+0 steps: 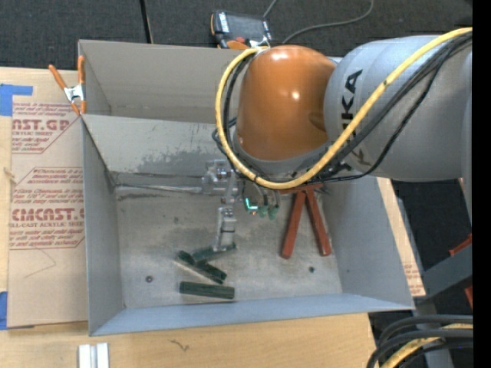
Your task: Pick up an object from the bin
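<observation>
Green bar (205, 253) lies on the bin (138, 228) floor, near the middle of the front wall, with the hand (225, 242) at its right end.

The hand hangs below the orange cover (280, 102) over the middle of the bin, its tip touching or just above that bar; I cannot tell whether it is open or shut, or whether it has hold of anything. A second bar (201, 268) lies slanted just under the first, and a third bar (207, 290) lies flat nearer the front wall. Two red-brown sticks (303, 225), meeting at their top, lie toward the right wall, apart from the bars.
</observation>
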You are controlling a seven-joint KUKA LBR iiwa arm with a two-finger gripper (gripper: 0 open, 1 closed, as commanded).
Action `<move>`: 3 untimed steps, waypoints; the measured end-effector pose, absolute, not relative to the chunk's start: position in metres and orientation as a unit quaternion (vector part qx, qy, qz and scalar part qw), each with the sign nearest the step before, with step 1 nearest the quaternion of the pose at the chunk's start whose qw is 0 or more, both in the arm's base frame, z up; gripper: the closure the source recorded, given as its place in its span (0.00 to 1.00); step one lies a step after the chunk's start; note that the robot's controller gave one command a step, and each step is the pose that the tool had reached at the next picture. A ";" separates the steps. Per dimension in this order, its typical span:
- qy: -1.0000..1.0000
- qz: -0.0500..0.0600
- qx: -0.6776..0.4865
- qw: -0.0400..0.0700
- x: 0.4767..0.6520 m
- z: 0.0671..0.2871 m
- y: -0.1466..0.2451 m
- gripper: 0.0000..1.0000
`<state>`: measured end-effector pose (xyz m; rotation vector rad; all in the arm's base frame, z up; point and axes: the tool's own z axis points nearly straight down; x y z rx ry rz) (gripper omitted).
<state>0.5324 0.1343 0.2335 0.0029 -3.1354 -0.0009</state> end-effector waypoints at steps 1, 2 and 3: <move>-0.996 0.000 0.087 -0.002 0.587 0.231 0.121 0.00; -0.998 0.000 0.060 0.004 0.567 0.124 0.118 0.00; -0.996 -0.001 0.093 0.004 0.522 0.068 0.145 0.00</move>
